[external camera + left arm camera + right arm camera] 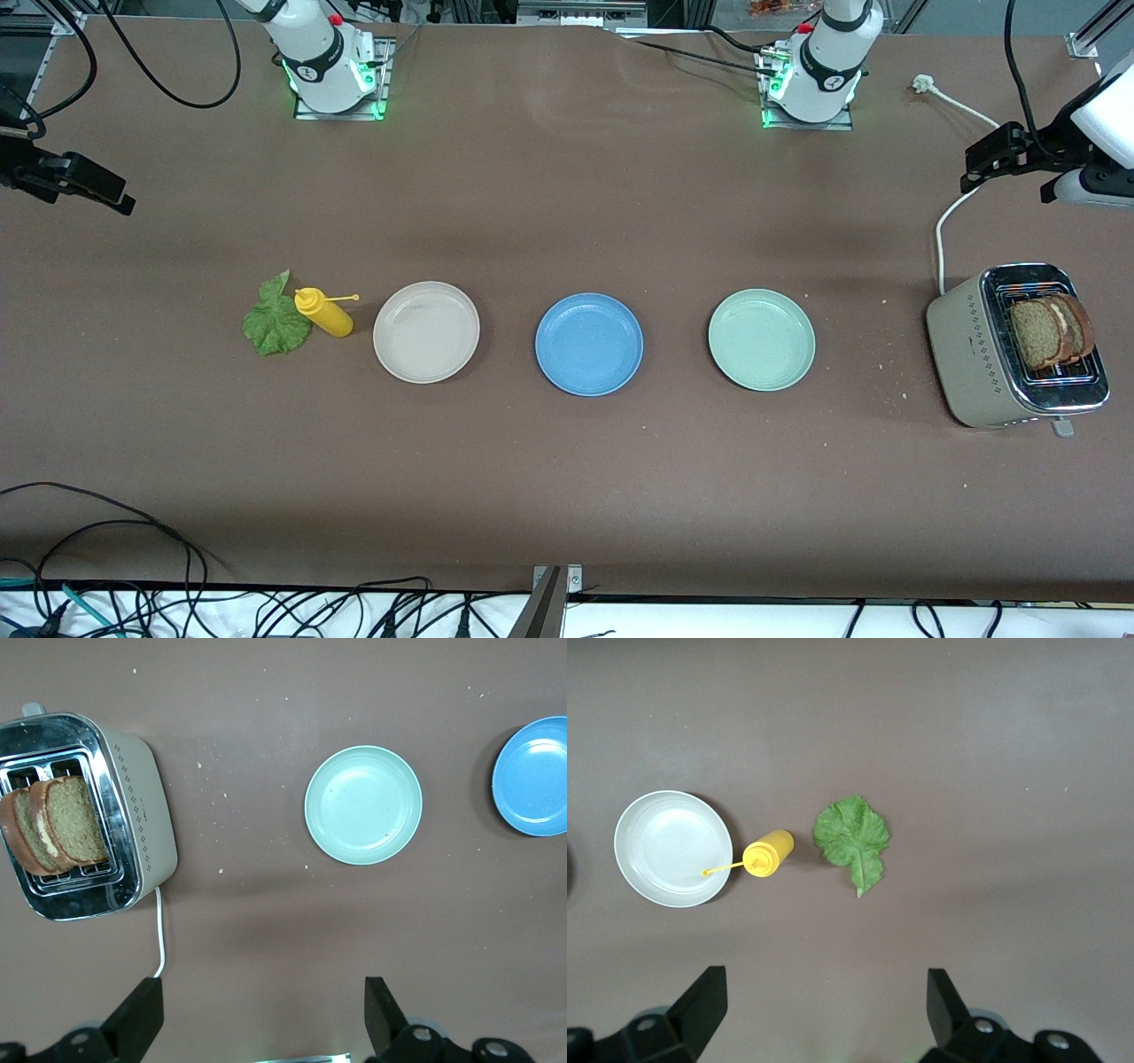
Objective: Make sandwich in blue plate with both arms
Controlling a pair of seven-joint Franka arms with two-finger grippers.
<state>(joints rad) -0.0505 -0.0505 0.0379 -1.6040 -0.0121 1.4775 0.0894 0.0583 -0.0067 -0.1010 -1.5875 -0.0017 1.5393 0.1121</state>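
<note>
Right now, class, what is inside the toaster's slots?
Two brown bread slices stand in the toaster, their upper parts sticking out of the slots and leaning together. Their lower parts are hidden inside the slots, so nothing deeper can be seen.

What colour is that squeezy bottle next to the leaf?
The bottle is yellow, nozzle included. The right wrist view shows it best.

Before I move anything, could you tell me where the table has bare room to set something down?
Bare patches: between the arm bases and the plate row, and between that row and the front camera. The blue plate is empty. Crowded: lettuce leaf near the mustard bottle beside the beige plate.
</note>
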